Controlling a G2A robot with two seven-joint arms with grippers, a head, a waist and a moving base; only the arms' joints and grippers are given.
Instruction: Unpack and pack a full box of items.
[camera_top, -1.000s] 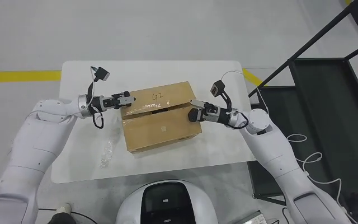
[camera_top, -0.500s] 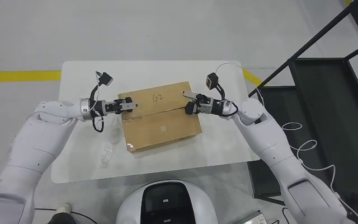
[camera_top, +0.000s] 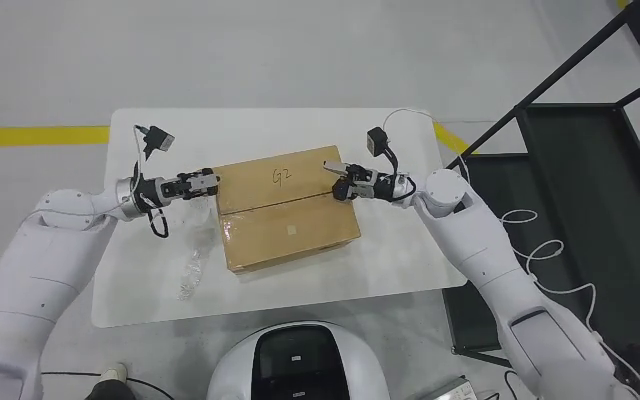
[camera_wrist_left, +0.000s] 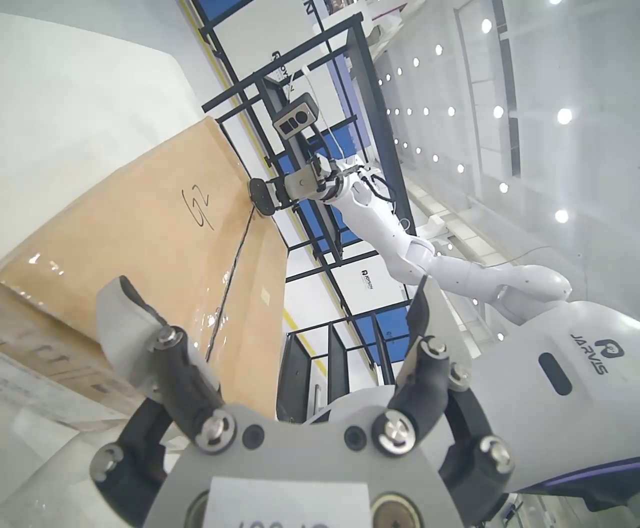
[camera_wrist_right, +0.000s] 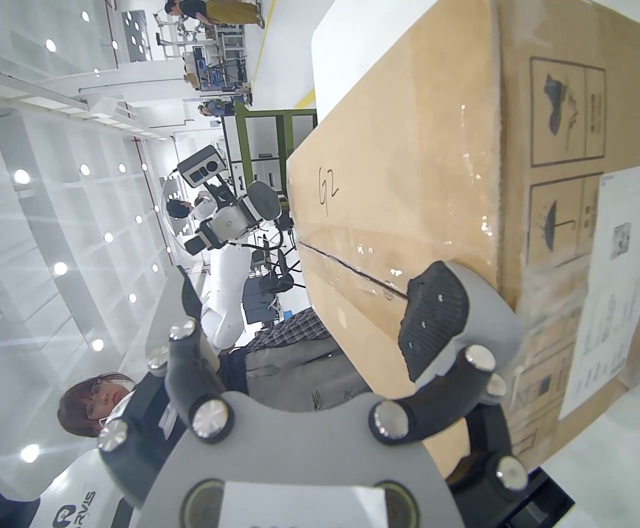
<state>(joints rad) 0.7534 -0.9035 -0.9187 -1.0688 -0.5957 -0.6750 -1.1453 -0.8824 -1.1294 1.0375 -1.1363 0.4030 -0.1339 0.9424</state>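
Note:
A closed cardboard box (camera_top: 285, 212) with a handwritten mark sits mid-table, its two top flaps meeting at a seam (camera_top: 280, 203). My left gripper (camera_top: 205, 185) is open just off the box's left end, with nothing between its fingers. In the left wrist view, the left gripper (camera_wrist_left: 275, 320) faces the box (camera_wrist_left: 150, 225) along its top. My right gripper (camera_top: 340, 186) is open at the box's right end by the seam. In the right wrist view, the right gripper (camera_wrist_right: 310, 320) has one padded fingertip (camera_wrist_right: 432, 320) over the top edge of the box (camera_wrist_right: 400, 150).
A crumpled clear plastic bag (camera_top: 190, 275) lies on the white table (camera_top: 130, 250) in front of the box's left corner. A black metal rack (camera_top: 570, 150) stands off the table's right side. Free tabletop lies behind the box.
A top flap, slightly raised a second ago, now lies flat. My left gripper has drawn back leftward off the box. My right gripper has shifted back along the right end to the seam.

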